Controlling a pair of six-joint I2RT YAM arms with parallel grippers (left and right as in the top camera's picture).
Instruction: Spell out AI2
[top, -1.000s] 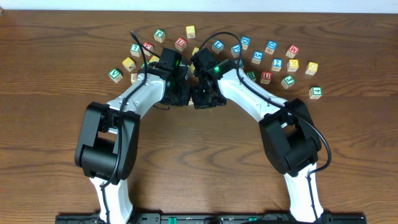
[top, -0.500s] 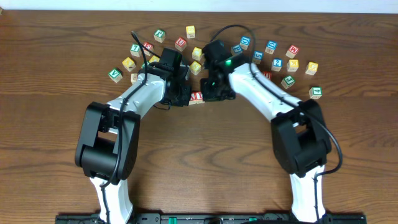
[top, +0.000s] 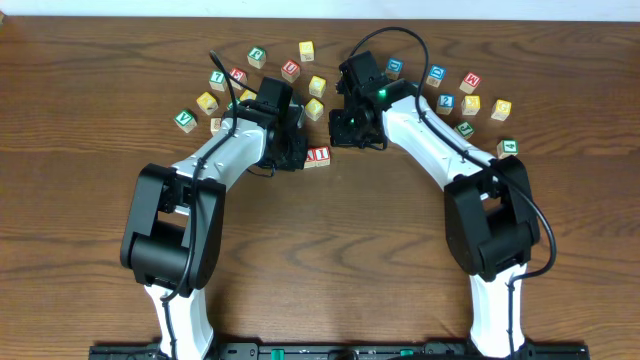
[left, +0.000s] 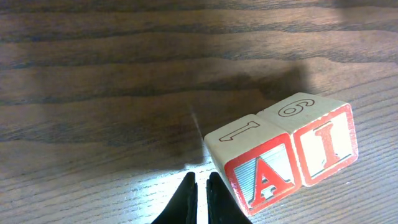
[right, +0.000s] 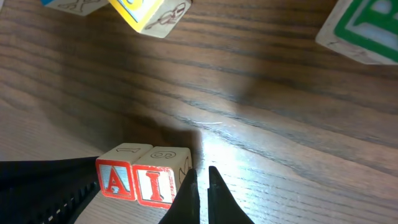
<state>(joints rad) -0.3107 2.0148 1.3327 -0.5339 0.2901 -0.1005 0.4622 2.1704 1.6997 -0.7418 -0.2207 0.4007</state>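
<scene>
The "A" cube (top: 311, 157) and the "I" cube (top: 323, 155) stand side by side, touching, reading "AI". Both show in the left wrist view, "A" (left: 264, 177) and "I" (left: 323, 143), and in the right wrist view, "A" (right: 115, 180) and "I" (right: 155, 183). My left gripper (top: 299, 159) is shut and empty, its tips (left: 199, 186) just left of the "A" cube. My right gripper (top: 342, 140) is shut and empty, its tips (right: 200, 180) just right of the "I" cube. I cannot read which blue cube bears the "2".
Several lettered cubes lie in an arc behind the arms, from a green one (top: 185, 121) at the left to a green one (top: 507, 147) at the right. A yellow cube (right: 149, 12) and a green cube (right: 364, 31) lie beyond my right gripper.
My right arm has pulled back and to the right, away from the pair, uncovering the "A" and "I" cubes. My left arm has not moved.
</scene>
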